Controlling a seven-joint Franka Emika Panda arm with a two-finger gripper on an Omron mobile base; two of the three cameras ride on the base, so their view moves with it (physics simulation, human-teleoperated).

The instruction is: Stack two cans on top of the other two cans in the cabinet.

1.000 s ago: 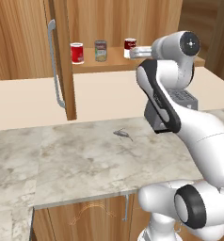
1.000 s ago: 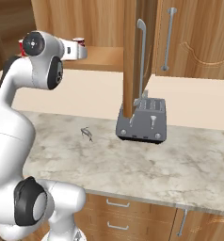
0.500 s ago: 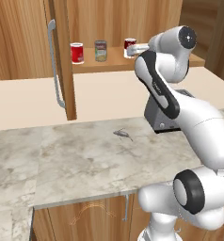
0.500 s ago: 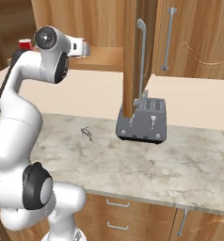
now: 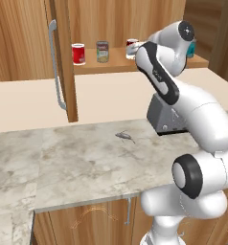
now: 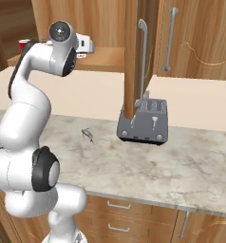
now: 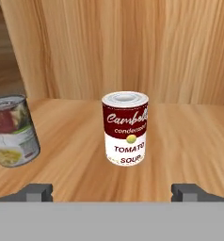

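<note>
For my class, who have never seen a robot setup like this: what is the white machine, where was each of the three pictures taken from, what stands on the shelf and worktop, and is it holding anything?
The white machine is a jointed robot arm in a computer-rendered kitchen. Two pictures come from cameras on its base, behind it to the left and right. The third comes from a camera on its hand, looking forward between its two fingers.

In the left base view the open cabinet's shelf holds a red can, a grey-green can, and a soup can beside the hand. A teal can peeks out behind the arm. On the marble worktop sit a toaster and a small dark object, too small to identify.

In the hand view the fingers stand wide apart, with the soup can ahead, not between them. Nothing is held.
</note>
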